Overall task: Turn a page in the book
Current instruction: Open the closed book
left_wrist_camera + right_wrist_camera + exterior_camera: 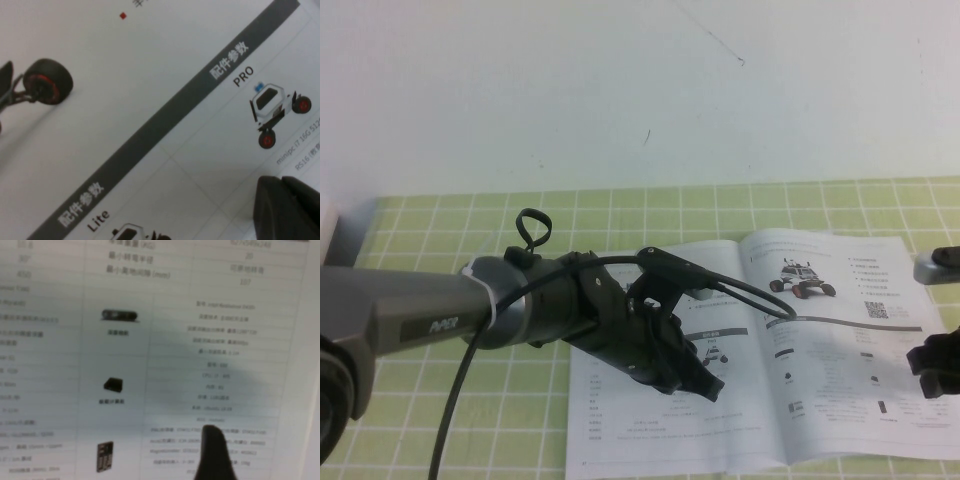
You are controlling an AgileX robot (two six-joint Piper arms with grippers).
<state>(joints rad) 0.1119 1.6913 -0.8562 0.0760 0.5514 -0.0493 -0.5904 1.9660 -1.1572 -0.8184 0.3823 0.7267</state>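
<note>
Book: the book [770, 360] lies open and flat on the green grid mat [440, 400], near the table's front edge.
Progress: no page looks lifted; the turn seems not yet begun.
Left gripper: the left gripper [705, 385] hovers low over the left page; its fingers are pressed together.
Right gripper: the right gripper [932, 368] sits at the right page's outer edge; I cannot tell its state.
Obstacle: the left arm's cable [760, 300] drapes across the spine, possibly in a turning page's way.
</note>
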